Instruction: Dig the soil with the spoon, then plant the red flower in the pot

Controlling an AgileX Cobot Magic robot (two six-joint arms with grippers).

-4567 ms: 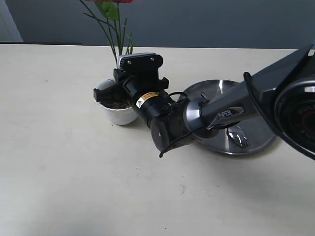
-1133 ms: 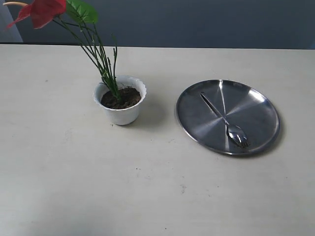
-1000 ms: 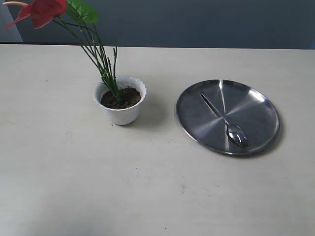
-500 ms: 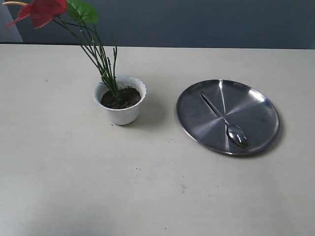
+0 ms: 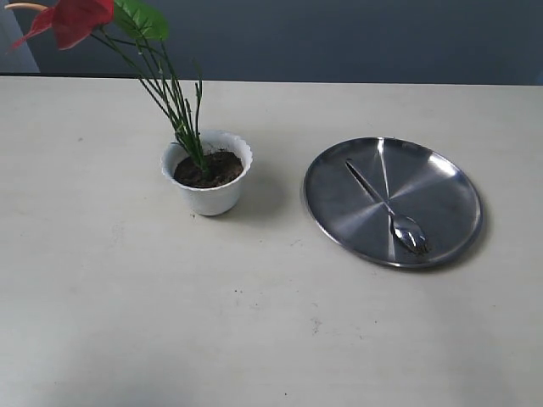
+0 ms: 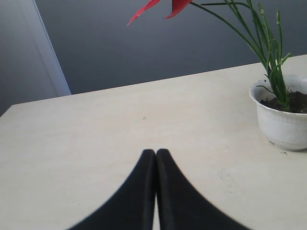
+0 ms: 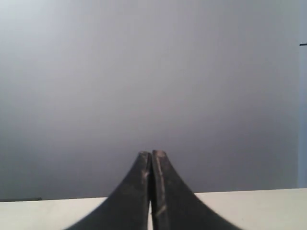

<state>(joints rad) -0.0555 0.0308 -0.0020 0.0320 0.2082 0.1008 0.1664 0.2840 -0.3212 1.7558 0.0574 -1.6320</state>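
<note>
A: Where does your red flower (image 5: 72, 19) sit against the hands?

B: Its stems stand in the soil (image 5: 209, 168) of the pot (image 5: 207, 183), left of centre in the exterior view, well apart from your left hand (image 6: 155, 154). The spoon (image 5: 387, 208) lies on the steel plate (image 5: 454, 174), centre right.

A: And your hands?

B: Both have their fingers pressed together, empty. Your left hand hangs over the pale bench (image 5: 254, 322); your right hand (image 7: 151, 155) faces a grey wall (image 7: 153, 72).
</note>
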